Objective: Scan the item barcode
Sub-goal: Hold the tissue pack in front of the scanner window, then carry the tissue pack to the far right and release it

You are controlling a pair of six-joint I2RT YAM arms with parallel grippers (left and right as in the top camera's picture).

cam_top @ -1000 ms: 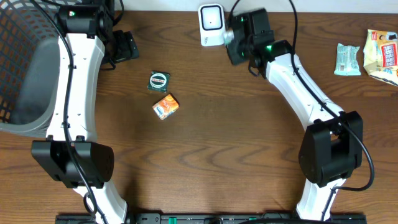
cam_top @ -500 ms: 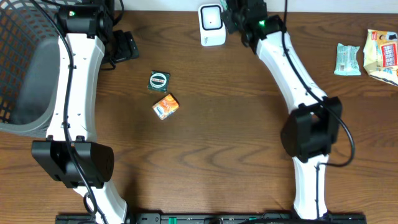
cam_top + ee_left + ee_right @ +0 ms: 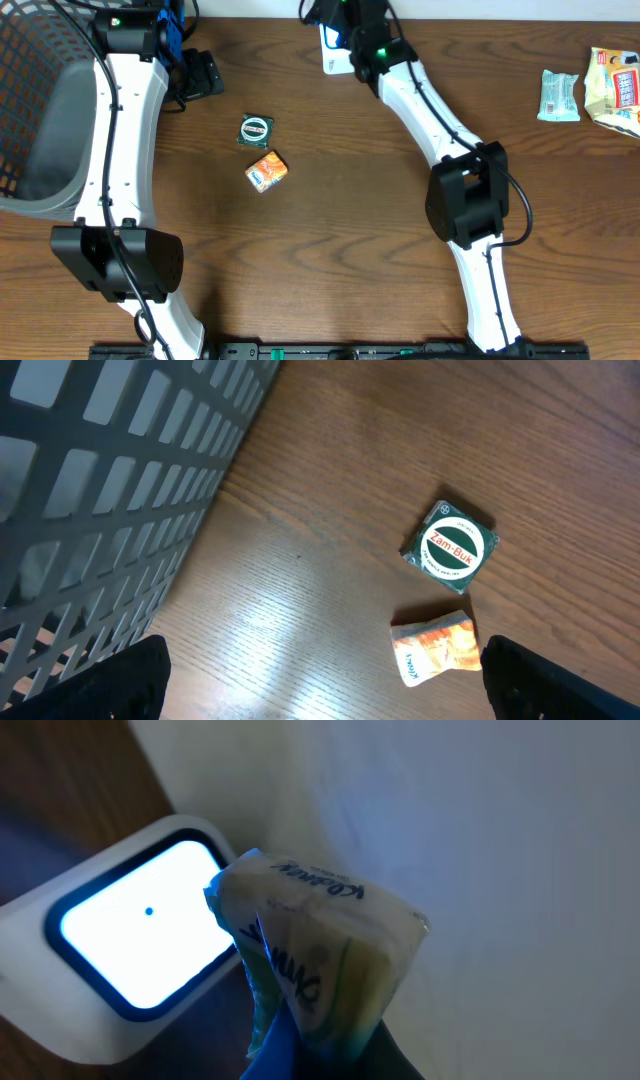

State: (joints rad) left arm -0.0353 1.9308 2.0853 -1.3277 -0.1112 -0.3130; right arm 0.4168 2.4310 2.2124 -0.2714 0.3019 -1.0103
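My right gripper [image 3: 320,1055] is shut on a pale yellow-green packet [image 3: 315,950] with dark printing. It holds the packet upright, close to the lit window of the white scanner [image 3: 130,955]. From overhead, the right gripper [image 3: 335,15] sits over the scanner [image 3: 338,60] at the back edge and hides the back part of it, and the packet is hidden there. My left gripper [image 3: 330,700] is open with nothing between its fingers [image 3: 105,685], hanging above bare wood. In the overhead view the left gripper [image 3: 202,72] is at the back left.
A green round-label tin [image 3: 256,130] and an orange packet [image 3: 266,171] lie left of centre. They also show as the tin [image 3: 450,547] and the orange packet [image 3: 435,648] in the left wrist view. A grey mesh basket [image 3: 40,110] stands at far left. More packets [image 3: 560,95] lie at far right.
The right arm has swung left along the back edge, from right of the scanner to directly over it, still holding the packet. The left arm has not moved.
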